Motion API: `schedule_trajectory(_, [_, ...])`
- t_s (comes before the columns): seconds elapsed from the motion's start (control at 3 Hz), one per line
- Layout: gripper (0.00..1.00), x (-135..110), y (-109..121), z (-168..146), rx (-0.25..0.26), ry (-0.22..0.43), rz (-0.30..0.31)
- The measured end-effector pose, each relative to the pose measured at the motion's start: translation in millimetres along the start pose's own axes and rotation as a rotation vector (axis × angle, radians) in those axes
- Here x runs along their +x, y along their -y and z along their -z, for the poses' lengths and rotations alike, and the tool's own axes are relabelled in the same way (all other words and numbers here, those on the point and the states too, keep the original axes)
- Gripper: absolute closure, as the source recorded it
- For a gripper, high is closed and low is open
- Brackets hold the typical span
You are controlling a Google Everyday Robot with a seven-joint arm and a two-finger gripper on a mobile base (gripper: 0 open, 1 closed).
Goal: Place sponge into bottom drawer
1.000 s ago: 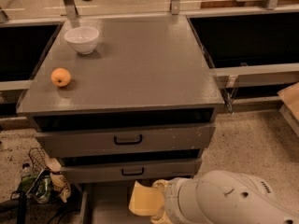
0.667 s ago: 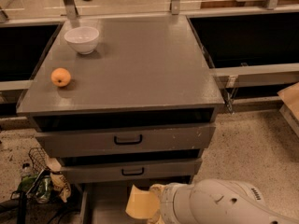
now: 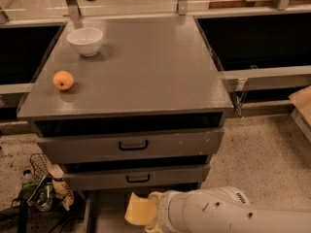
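Camera view: sponge (image 3: pixel 140 210) was held tilted, corner up; long axis couldn't be told
gripper (image 3: pixel 154 212): clamped on sponge, above bottom drawer (image 3: pixel 108 210)

- The end effector (image 3: pixel 151 212) sits at the bottom edge of the view, over the pulled-out bottom drawer (image 3: pixel 107 211), gripping the pale yellow sponge (image 3: pixel 139 210).
- The sponge hangs tilted, apart from the drawer's left wall.
- Two upper drawers (image 3: pixel 131 144) with black handles sit above.
- On the worktop (image 3: pixel 146 67), a white bowl (image 3: pixel 85 41) and an orange fruit (image 3: pixel 63 80) stand apart, near the left edge.
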State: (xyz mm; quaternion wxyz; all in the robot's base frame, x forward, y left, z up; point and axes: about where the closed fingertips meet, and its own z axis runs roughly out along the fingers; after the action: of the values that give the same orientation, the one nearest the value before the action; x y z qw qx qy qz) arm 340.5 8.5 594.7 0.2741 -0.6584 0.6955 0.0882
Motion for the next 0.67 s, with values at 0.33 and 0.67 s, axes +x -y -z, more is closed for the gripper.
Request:
schedule_trajectory(0.33, [1.0, 0.0, 0.0, -0.1, 0.0, 0.0, 0.0])
schedule_trajectory(0.67, [1.0, 11.4, -12.6, -18.8, -0.006, 0.007, -0.024])
